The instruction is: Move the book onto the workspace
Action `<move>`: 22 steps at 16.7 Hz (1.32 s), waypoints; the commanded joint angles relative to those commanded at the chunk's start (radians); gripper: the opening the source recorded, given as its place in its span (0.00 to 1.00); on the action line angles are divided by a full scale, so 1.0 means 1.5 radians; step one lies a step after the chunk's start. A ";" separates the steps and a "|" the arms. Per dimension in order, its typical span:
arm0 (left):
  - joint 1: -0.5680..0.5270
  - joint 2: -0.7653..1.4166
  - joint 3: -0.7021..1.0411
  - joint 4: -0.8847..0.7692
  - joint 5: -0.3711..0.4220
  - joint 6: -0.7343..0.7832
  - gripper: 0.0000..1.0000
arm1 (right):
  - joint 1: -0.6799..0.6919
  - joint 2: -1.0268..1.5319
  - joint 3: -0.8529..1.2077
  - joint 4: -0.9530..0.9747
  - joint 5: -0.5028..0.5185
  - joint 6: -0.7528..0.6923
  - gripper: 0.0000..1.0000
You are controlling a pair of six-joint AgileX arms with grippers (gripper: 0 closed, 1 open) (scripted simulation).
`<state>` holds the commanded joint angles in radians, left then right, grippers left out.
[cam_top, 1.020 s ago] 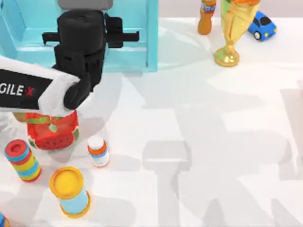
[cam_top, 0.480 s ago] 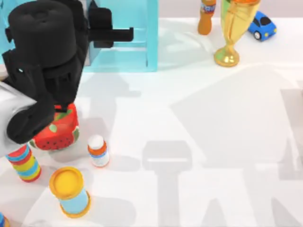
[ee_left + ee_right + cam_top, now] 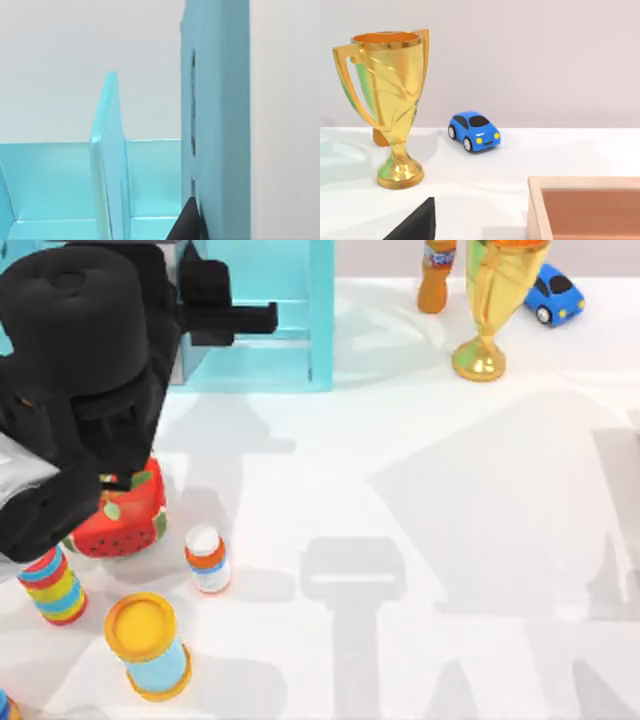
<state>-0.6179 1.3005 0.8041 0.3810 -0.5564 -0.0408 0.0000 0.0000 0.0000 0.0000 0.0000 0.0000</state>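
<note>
The left claw [image 3: 215, 320] sat at the upper left of the top view, its black body reaching over the front of the turquoise shelf unit [image 3: 290, 310]. Whether it was spread or pinching could not be told. In the left wrist view the book [image 3: 220, 115] rose as a tall teal-blue slab at the right of the frame, upright, with a dark part of the claw touching its lower edge. The paler shelf divider [image 3: 110, 165] stood just beside the book. The white counter [image 3: 420, 540] filled the middle and right of the top view. At its lower left stood a watermelon-patterned object [image 3: 125, 520], a small bottle [image 3: 208, 560] and a yellow-lidded can [image 3: 145, 640]. The right claw [image 3: 415, 222] faced a gold trophy [image 3: 390, 100] and a blue toy car [image 3: 474, 131]; its state could not be told.
</note>
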 joint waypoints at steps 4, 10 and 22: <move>-0.022 0.017 0.008 -0.019 -0.018 -0.065 0.00 | 0.000 0.000 0.000 0.000 0.000 0.000 1.00; -0.101 0.089 0.049 -0.098 -0.102 -0.356 0.00 | 0.000 0.000 0.000 0.000 0.000 0.000 1.00; -0.324 0.331 0.206 -0.361 -0.352 -1.241 0.00 | 0.000 0.000 0.000 0.000 0.000 0.000 1.00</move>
<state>-1.1041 1.7974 1.1136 -0.1604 -1.0845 -1.9019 0.0000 0.0000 0.0000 0.0000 0.0000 0.0000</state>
